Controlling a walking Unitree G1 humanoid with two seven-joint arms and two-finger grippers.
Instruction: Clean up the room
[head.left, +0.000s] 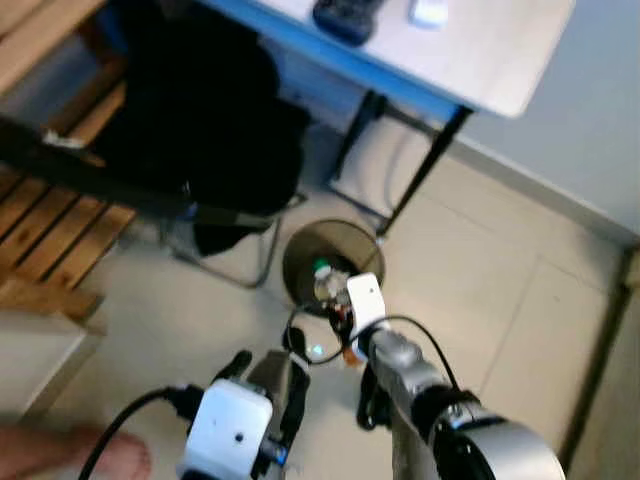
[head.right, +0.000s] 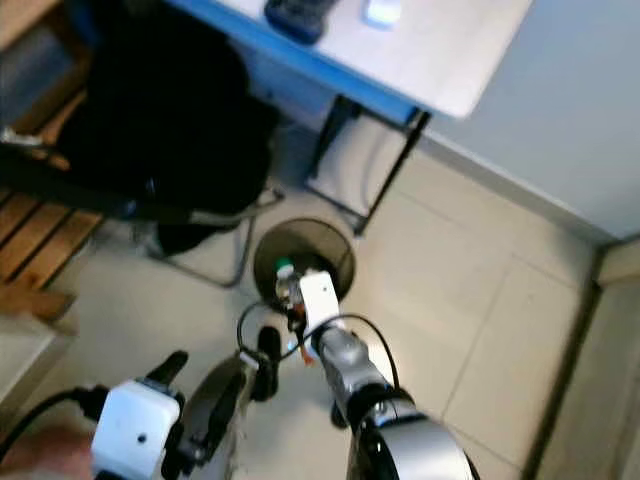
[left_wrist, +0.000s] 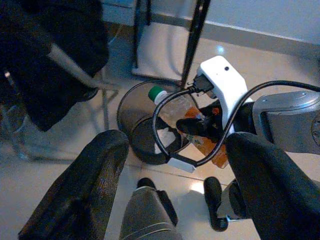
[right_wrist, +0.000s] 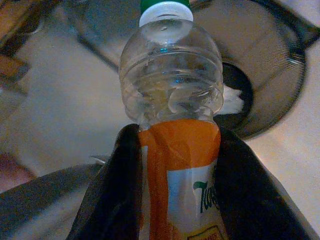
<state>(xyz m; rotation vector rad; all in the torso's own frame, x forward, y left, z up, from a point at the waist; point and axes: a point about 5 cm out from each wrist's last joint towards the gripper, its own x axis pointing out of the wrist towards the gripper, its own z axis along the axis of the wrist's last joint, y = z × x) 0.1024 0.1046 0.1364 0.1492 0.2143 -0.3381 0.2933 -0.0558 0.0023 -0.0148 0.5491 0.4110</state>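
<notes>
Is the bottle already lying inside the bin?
No, the right gripper holds the bottle above the bin.

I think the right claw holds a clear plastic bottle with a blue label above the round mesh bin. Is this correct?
Not quite. The label on the bottle is orange, not blue, as the right wrist view shows. The rest holds: the right claw grips the clear, green-capped bottle over the round mesh bin.

Clear plastic bottle (right_wrist: 172, 95), orange label, green cap — over mesh bin (left_wrist: 135, 115)
</notes>
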